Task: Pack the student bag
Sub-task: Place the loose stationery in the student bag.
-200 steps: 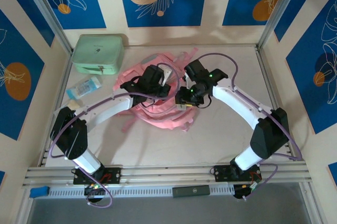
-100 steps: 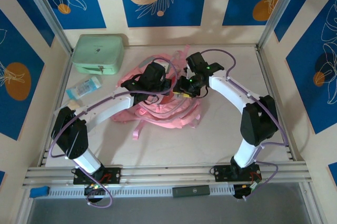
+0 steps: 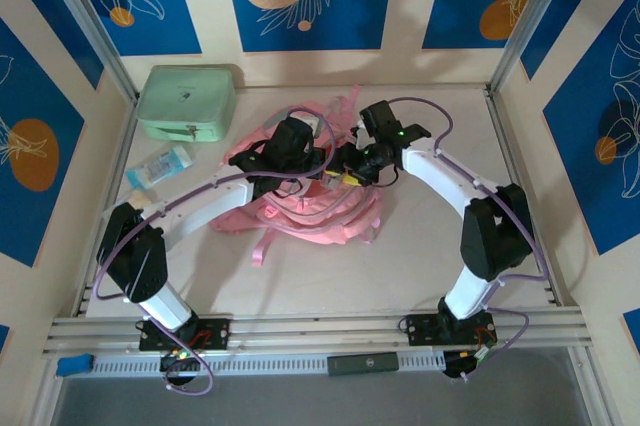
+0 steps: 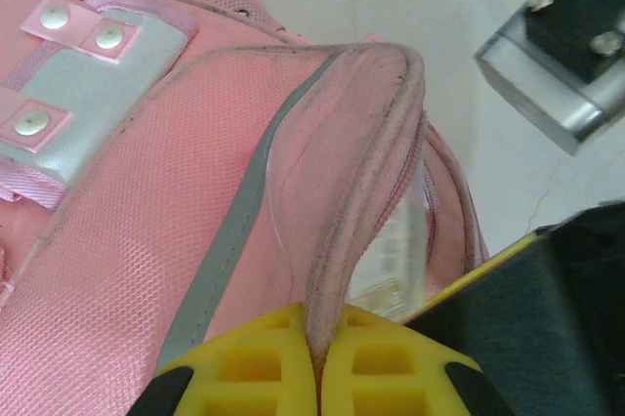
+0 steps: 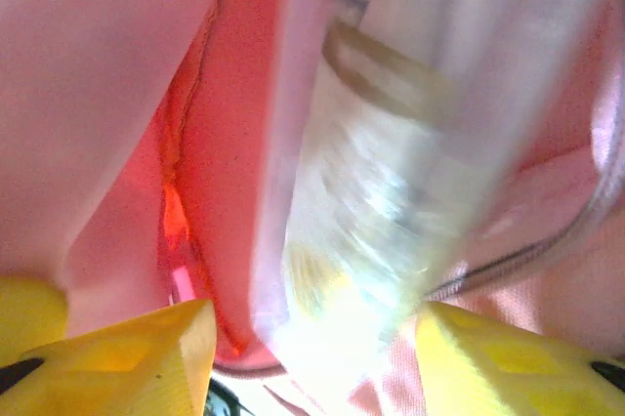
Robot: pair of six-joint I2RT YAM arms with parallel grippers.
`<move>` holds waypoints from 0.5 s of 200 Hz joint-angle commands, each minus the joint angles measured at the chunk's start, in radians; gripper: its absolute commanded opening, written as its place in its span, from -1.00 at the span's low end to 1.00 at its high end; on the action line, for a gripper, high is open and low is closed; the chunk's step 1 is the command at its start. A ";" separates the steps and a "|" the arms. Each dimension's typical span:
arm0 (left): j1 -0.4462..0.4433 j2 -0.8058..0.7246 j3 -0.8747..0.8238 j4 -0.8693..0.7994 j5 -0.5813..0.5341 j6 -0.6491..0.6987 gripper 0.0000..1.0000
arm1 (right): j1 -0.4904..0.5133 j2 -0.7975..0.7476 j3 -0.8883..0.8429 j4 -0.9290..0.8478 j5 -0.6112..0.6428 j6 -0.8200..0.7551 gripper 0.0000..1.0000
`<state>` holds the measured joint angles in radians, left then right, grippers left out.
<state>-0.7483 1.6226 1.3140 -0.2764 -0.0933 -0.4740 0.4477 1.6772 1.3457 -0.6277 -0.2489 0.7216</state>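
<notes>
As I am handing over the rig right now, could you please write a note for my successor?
Left claw: shut on the pocket rim of the student bag, holding it open.
Right claw: jaws apart around a clear item inside the pocket; grip unclear.
Done: clear item in.
Left: mint case and blue pencil case lie outside; probably pack them, then zip.

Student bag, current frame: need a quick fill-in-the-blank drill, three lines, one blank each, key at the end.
1. The left gripper is shut on a piped edge of the ____ student bag.
2. Its fingertips are ____ in colour.
3. In the top view, the mint green case sits in the far ____ corner of the table.
Missing words: pink; yellow; left.
</notes>
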 commanded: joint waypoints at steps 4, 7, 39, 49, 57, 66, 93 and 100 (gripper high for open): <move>0.005 -0.028 0.005 0.113 0.026 -0.030 -1.00 | -0.008 -0.022 -0.010 0.063 -0.102 0.031 0.01; 0.005 -0.029 0.004 0.113 0.027 -0.031 -1.00 | -0.006 -0.021 -0.012 0.068 -0.105 0.033 0.01; 0.005 -0.035 0.000 0.121 0.033 -0.036 -1.00 | 0.011 -0.001 -0.022 0.119 -0.146 0.068 -0.16; 0.005 -0.034 -0.001 0.123 0.036 -0.036 -1.00 | 0.007 -0.001 -0.036 0.141 -0.167 0.085 -0.23; 0.006 -0.034 0.000 0.118 0.039 -0.037 -1.00 | 0.000 -0.012 -0.050 0.148 -0.160 0.095 -0.28; 0.006 -0.033 0.001 0.114 0.040 -0.036 -1.00 | -0.011 -0.031 -0.068 0.159 -0.137 0.099 -0.32; 0.006 -0.038 -0.011 0.122 0.050 -0.039 -1.00 | -0.053 -0.040 -0.079 0.140 -0.060 0.102 -0.52; 0.005 -0.038 -0.011 0.121 0.050 -0.043 -1.00 | -0.052 -0.021 -0.068 0.125 -0.048 0.104 -0.58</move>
<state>-0.7425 1.6226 1.2972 -0.2588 -0.0704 -0.4927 0.4206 1.6676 1.2728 -0.4976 -0.3283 0.8116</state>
